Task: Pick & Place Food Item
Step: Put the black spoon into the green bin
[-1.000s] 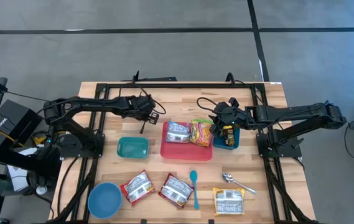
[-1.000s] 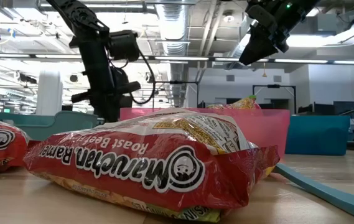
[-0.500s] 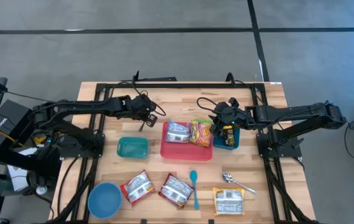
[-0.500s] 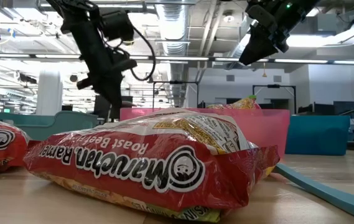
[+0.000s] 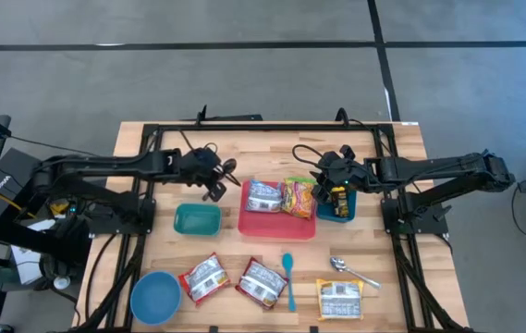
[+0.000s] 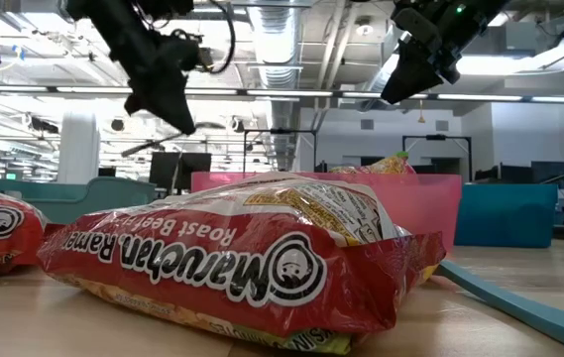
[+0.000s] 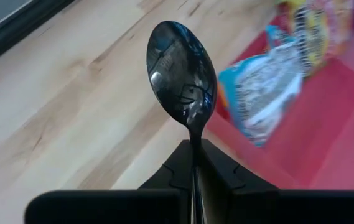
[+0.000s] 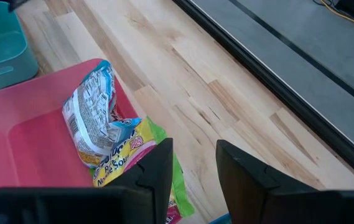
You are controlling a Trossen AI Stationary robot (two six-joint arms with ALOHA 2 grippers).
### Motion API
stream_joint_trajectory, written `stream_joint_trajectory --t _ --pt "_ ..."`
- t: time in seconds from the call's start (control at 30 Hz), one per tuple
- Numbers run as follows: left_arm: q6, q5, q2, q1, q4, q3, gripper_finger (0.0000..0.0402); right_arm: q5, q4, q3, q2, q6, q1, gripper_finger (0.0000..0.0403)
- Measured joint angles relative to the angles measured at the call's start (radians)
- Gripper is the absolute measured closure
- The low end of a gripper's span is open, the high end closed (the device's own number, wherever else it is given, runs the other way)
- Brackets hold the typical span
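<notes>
The left gripper (image 5: 214, 181) hangs above the bare wood between the teal bin (image 5: 197, 219) and the red tray (image 5: 277, 225), its fingers (image 7: 217, 180) pinched tight on a dark spoon (image 7: 183, 79) that sticks straight out. To set it down well, I'd say keep the bowl level and lower gently, clear of the tray's rim. The right gripper (image 5: 334, 172) hovers near the blue bin right of the tray, fingers about half apart, holding nothing. The ramen packs (image 5: 264, 196) already lie in the tray; others sit on the wooden table (image 5: 272, 143). Behind is an open lab with ceiling ducts (image 6: 291, 40).
</notes>
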Motion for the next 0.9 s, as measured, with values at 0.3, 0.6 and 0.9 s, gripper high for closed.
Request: stream_joint_trajectory --t 0.3,0.6,0.9 --pt "0.0 0.016 -0.024 -0.051 0.006 0.0 0.0396 0.0 0.0 0.0 0.0 0.0 0.0 0.0287" --pt "0.053 0.142 -0.016 -0.043 0.117 0.0 0.0396 0.003 0.039 0.0 0.0 -0.096 0.0 0.0287" --pt "0.087 0.334 -0.016 0.0 0.308 0.0 0.0396 -0.002 0.141 -0.001 0.0 -0.303 0.0 0.0287"
